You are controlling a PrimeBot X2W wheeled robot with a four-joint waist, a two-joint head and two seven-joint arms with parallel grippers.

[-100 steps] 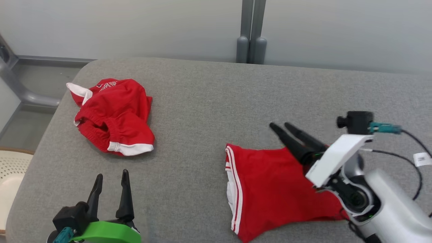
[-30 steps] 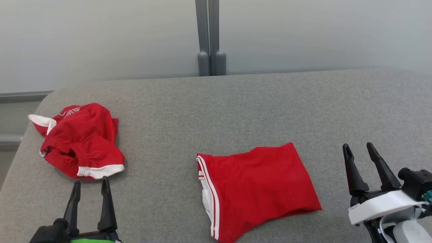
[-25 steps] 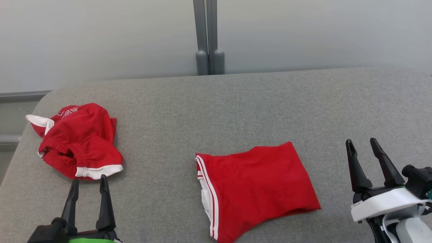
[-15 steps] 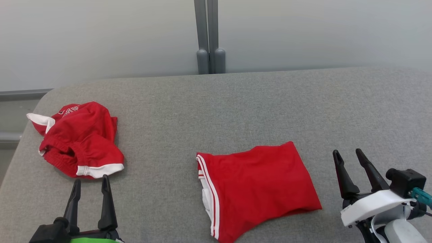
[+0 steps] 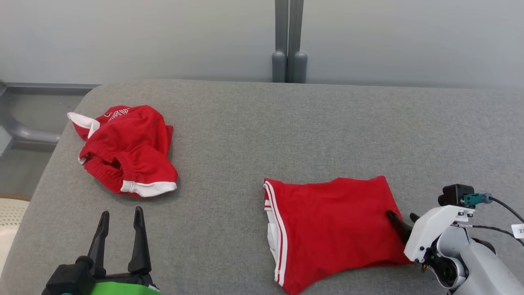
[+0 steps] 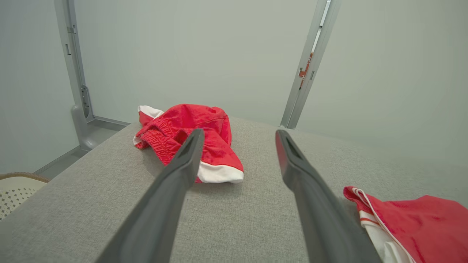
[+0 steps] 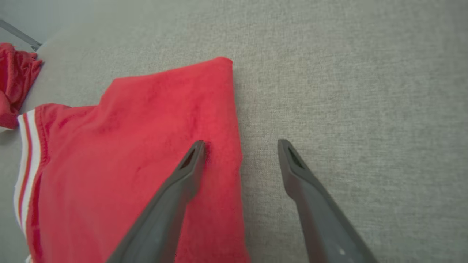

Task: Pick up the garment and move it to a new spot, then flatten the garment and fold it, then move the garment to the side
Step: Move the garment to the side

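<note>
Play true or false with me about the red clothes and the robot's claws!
1. The crumpled garment and the folded garment are both red. True.
2. The right claw is shut on the folded garment. False: it is open, one finger over the cloth, the other over the bare grey surface.
3. The left claw holds the crumpled garment. False: it is open, empty and apart from it.
4. The folded garment has white stripes along one edge. True.
</note>
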